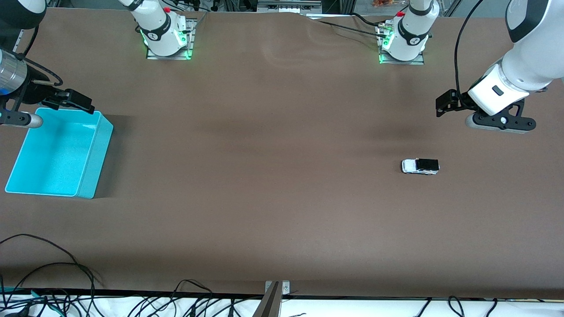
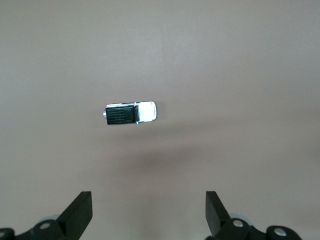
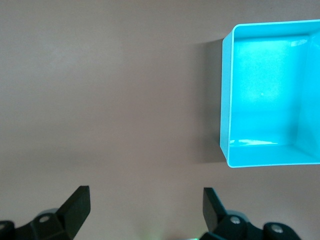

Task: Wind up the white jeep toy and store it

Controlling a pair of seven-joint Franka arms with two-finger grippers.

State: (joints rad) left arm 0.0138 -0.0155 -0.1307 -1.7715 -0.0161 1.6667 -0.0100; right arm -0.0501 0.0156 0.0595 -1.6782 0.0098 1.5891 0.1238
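Note:
The white jeep toy (image 1: 420, 166) stands on the brown table toward the left arm's end; its roof and rear are black. It also shows in the left wrist view (image 2: 130, 113). My left gripper (image 1: 500, 122) hangs in the air over bare table beside the jeep, open and empty (image 2: 148, 210). The turquoise bin (image 1: 94, 149) stands empty at the right arm's end. My right gripper (image 1: 20, 119) hangs over the table at the bin's edge, open and empty (image 3: 146, 207). The bin's wall (image 3: 226, 90) shows in the right wrist view.
The two arm bases (image 1: 165, 35) (image 1: 403, 42) stand along the table's edge farthest from the front camera. Loose cables (image 1: 44, 286) and a small metal bracket (image 1: 277, 288) lie along the edge nearest it. Brown table (image 1: 264, 176) stretches between bin and jeep.

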